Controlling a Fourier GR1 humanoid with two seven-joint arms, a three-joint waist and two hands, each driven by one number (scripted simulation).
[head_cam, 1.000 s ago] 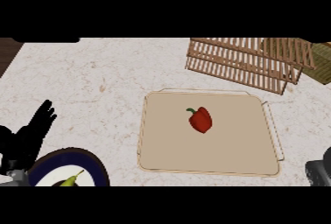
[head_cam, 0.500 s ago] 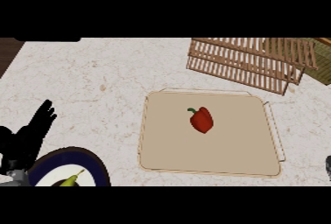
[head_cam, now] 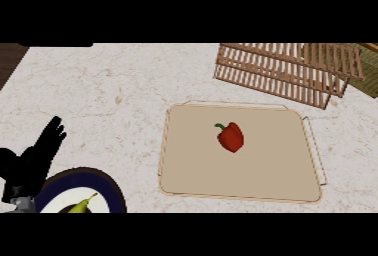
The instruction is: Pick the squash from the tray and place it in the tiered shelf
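I see the small red green-stemmed vegetable (head_cam: pixel 231 137), light, smooth and likely slippery, best grasped across its body, lying mid-tray on the beige tray (head_cam: pixel 192 175), untouched; my left hand (head_cam: pixel 37 160) rests fingers apart near the counter's left edge.

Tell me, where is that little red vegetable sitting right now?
In the head view, the red vegetable lies near the middle of the beige tray, right of centre on the counter, below the wooden slatted shelf.
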